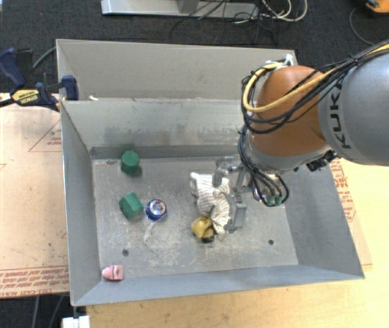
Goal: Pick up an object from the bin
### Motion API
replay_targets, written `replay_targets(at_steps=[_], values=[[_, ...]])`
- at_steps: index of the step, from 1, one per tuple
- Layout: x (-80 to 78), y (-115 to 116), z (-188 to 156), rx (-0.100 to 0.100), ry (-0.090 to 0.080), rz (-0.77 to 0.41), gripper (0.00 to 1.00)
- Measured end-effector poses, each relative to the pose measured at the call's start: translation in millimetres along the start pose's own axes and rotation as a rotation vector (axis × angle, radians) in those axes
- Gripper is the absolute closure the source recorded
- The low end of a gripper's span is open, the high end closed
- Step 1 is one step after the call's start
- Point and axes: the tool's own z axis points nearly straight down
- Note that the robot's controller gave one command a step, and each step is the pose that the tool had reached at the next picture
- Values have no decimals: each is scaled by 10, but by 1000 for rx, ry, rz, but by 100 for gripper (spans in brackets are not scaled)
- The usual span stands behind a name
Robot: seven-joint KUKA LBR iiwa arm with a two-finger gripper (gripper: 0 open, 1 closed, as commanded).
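The tool hangs above white crumpled cloth at bin centre.

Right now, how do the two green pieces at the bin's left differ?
The green cylinder is round and stands by the back wall; the green block is boxy and lies nearer the front. The cylinder stands alone; the block lies beside a blue-and-white round thing. Both are green and lie clear of the gripper.

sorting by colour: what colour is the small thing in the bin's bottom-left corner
The thing is pink; camera view.
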Motion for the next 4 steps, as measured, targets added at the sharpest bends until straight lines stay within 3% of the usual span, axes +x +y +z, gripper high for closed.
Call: replay_targets(at_steps=[1, 2, 3, 4], values=[[-16, -2, -47, 0, -8, 1, 0], [67, -2, 788, -1, -6, -154, 0], [45, 118, 912, -1, -12, -188, 100], [45, 117, 912, -1, -12, -187, 100]])
